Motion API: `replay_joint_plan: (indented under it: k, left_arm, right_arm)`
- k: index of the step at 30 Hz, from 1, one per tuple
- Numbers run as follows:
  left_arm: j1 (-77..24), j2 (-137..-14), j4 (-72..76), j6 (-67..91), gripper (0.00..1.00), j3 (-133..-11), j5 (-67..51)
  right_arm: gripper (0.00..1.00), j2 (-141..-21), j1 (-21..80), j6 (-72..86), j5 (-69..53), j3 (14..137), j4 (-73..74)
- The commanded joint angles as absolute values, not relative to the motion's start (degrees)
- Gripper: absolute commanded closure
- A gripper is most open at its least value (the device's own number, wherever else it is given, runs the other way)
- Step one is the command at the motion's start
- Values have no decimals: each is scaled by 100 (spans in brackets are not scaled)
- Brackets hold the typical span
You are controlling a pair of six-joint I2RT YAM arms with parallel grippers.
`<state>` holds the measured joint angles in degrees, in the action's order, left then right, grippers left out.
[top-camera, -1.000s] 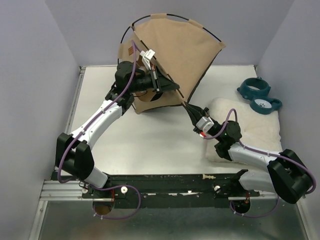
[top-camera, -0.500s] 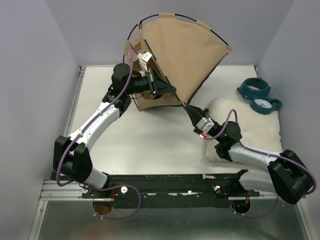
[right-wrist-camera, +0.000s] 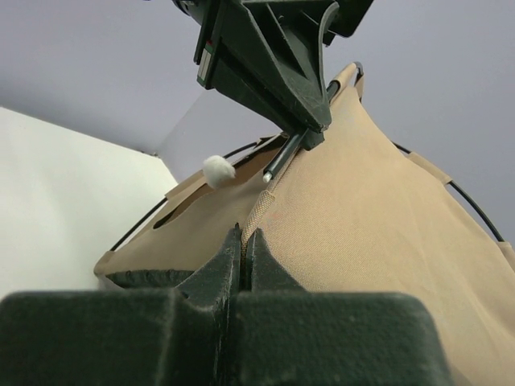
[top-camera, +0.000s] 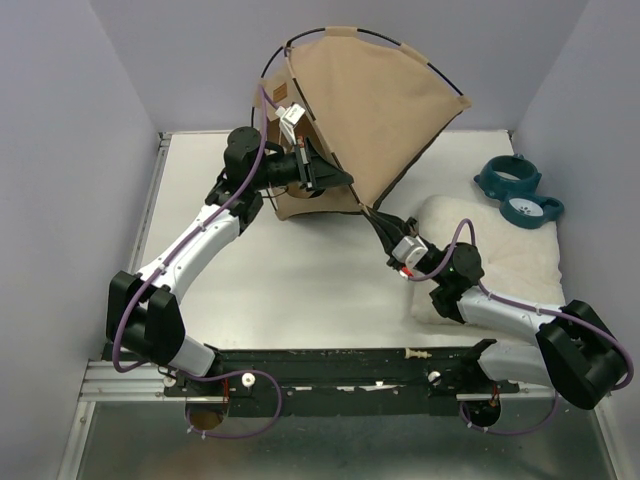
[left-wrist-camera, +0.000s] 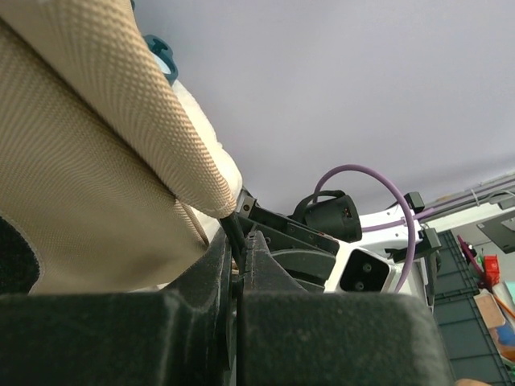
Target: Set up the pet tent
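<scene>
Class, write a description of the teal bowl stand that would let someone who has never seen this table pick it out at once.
Look along the white table to its far right corner, where a white fluffy cushion lies. At the cushion's far edge sits the teal bowl stand, made of two joined rings. It is the only blue-green thing there, low and small beside the tall tan pet tent to its left.

White table [top-camera: 300, 290], pet tent [top-camera: 370, 110], fluffy cushion [top-camera: 510, 265]

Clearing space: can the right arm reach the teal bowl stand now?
Probably not yet: the right gripper has jaws shut on the pet tent. Otherwise the way looks free: the teal bowl stand lies past the white cushion.
</scene>
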<state>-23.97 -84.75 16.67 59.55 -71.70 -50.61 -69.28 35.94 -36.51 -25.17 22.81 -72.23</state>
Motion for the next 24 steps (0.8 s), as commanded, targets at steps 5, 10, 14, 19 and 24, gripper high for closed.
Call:
replay_joint_plan:
  k: [5,10,14,19,24]
  left_arm:
    - [-2259,-8429,2285,5810,100,-7128,-4069]
    - [-2294,-8411,2294,5774,100,-7040,-4052]
    - [-2311,-8455,2364,5810,100,-6996,-4052]
    - [-2329,-8420,2355,5801,100,-6926,-4087]
    - [-2329,-8323,2355,5792,100,-6785,-4148]
  right_arm:
    - [99,-6873,3744,-3691,-3138,2206,-7190]
    - [99,-6882,3753,-3700,-3172,2215,-7189]
    - [99,-6882,3788,-3691,-3120,2241,-7163]
    - [99,-6873,3788,-3613,-2980,2303,-7110]
    - [99,-6864,3788,-3525,-2839,2285,-7119]
